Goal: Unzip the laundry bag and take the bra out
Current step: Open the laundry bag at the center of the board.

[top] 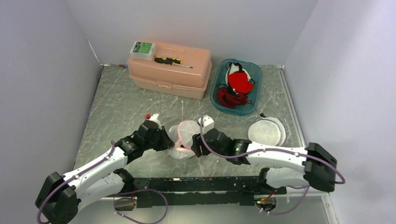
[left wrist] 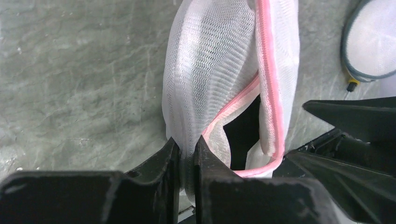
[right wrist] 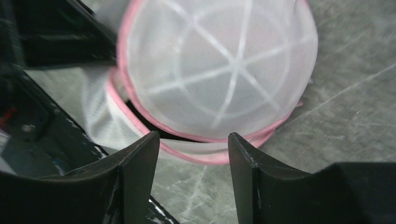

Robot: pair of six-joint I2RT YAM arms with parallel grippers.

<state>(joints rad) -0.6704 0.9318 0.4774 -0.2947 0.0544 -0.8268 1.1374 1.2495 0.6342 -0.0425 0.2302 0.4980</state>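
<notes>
On marble tabletop (top: 121, 107), left end effector (left wrist: 187, 144) pinches laundry bag (left wrist: 210, 60); right end effector (right wrist: 192, 137) gapes.

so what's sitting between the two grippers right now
The pink-trimmed mesh laundry bag, with the black bra inside. The top view shows it between the left gripper and the right gripper; the left wrist view shows the left one pinching its mesh.

both arms stretch forward from their bases and angle inward, so the wrists meet near the middle of the table. the left gripper (left wrist: 187, 145) has its fingers drawn almost together, pinching a fold of the laundry bag (left wrist: 210, 60). the right gripper (right wrist: 194, 140) faces it, fingers standing apart.
</notes>
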